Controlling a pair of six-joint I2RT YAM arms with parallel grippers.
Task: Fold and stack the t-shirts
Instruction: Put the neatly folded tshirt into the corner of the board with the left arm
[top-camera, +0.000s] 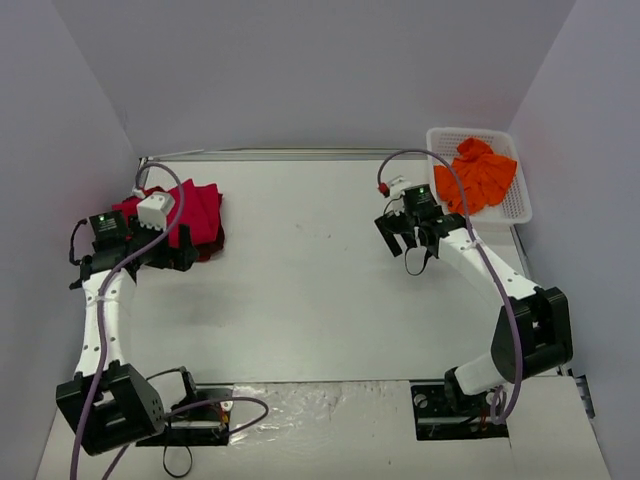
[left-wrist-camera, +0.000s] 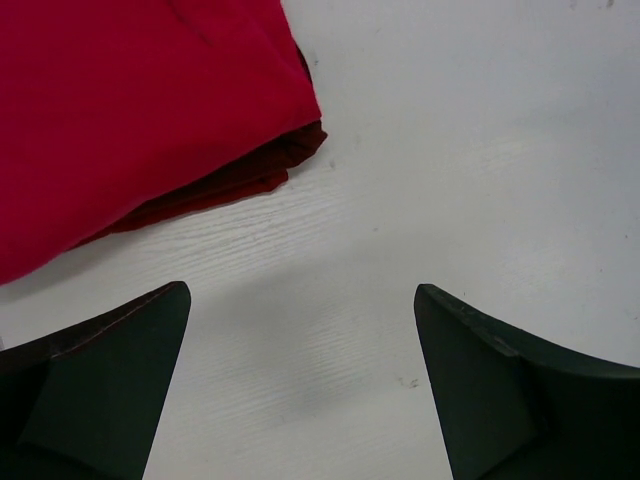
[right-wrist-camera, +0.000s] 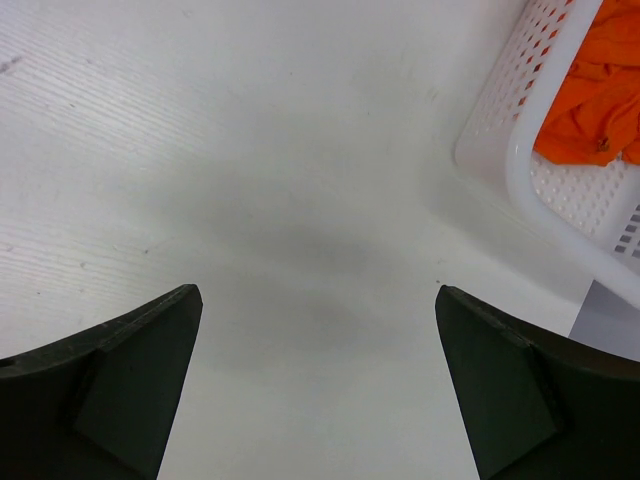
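At the left of the pale counter (top-camera: 320, 290), a folded bright red cloth t-shirt (top-camera: 200, 212) lies on a dark maroon t-shirt (left-wrist-camera: 262, 172). A crumpled orange t-shirt (top-camera: 486, 176) sits in the white plastic lattice basket (top-camera: 522, 208). The left tool (left-wrist-camera: 300, 385) and the right tool (right-wrist-camera: 318, 385) both stand apart, empty. The right tool reaching in could snag the lattice and drag the basket.

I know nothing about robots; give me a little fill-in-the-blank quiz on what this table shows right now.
1. The white plastic lattice basket holds a crumpled cloth t-shirt coloured ____.
2. The folded bright red cloth t-shirt lies on ____ of the dark maroon cloth t-shirt.
3. The left gripper and the right gripper both stand ____, holding nothing.
Missing words: orange; top; open.
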